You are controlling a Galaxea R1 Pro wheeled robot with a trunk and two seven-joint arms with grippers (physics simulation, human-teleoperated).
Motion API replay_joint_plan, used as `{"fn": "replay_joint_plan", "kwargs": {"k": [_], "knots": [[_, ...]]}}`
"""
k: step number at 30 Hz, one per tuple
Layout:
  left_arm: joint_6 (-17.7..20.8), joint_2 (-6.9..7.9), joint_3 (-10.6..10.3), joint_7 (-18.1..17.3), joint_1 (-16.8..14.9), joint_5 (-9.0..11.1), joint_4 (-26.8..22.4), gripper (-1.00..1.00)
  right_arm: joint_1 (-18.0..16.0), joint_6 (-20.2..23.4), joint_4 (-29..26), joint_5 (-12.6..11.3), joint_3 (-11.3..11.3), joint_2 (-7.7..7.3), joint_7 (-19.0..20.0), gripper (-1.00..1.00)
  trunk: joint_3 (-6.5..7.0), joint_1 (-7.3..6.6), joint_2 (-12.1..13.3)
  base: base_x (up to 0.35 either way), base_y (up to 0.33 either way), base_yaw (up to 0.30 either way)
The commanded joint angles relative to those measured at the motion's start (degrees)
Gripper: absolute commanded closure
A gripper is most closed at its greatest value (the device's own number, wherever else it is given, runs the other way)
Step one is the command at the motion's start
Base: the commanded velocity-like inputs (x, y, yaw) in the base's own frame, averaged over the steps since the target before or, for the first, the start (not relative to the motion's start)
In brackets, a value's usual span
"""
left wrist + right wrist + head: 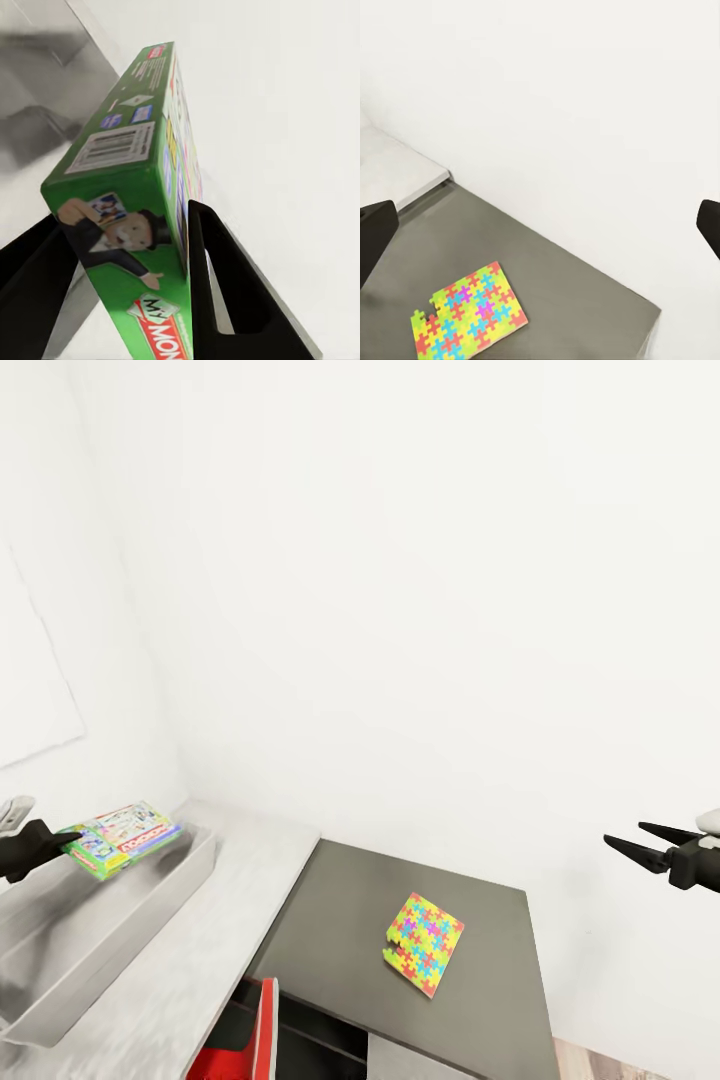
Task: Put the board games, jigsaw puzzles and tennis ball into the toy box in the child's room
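White walls back a dark grey worktop [480,920] bearing a thin, light multicoloured jigsaw puzzle [425,944]; left of it, the left pincer [62,840] clamps a stiff green cardboard board game [125,840] by its edge above a grey metal toy box [100,930], while the right pincer [640,847] gapes empty.

The robot's black two-fingered left gripper [62,842] reaches in from the left edge of the head view, fingers clamped on the end of a green board game box [124,840]; the black right gripper [640,843] extends from the right edge, its pointed fingers spread apart and holding nothing.
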Motion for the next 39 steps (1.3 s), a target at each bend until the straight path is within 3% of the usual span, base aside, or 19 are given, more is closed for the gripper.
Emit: {"fn": "replay_joint_plan", "kwargs": {"k": [1,13,39], "knots": [[0.3,-0.01,0.2,-0.5,-0.1,-0.5,0.5,1.00,-0.1,0.5,-0.1,0.5,-0.1,0.01,0.5,-1.00,-0.23,0.04,-0.1,0.000,0.000,0.000],[-2.2,-0.13,0.2,-4.6,-0.6,-4.7,4.7,1.00,-0.1,0.5,-0.1,0.5,0.0,0.00,0.5,-1.00,-1.32,0.04,-0.1,0.000,0.000,0.000],[-5.5,-0.27,0.2,-5.8,-0.8,-5.1,7.8,1.00,-0.1,0.6,-0.1,0.5,-0.2,0.01,0.6,-1.00,-3.69,0.04,-0.1,0.000,0.000,0.000]]}}
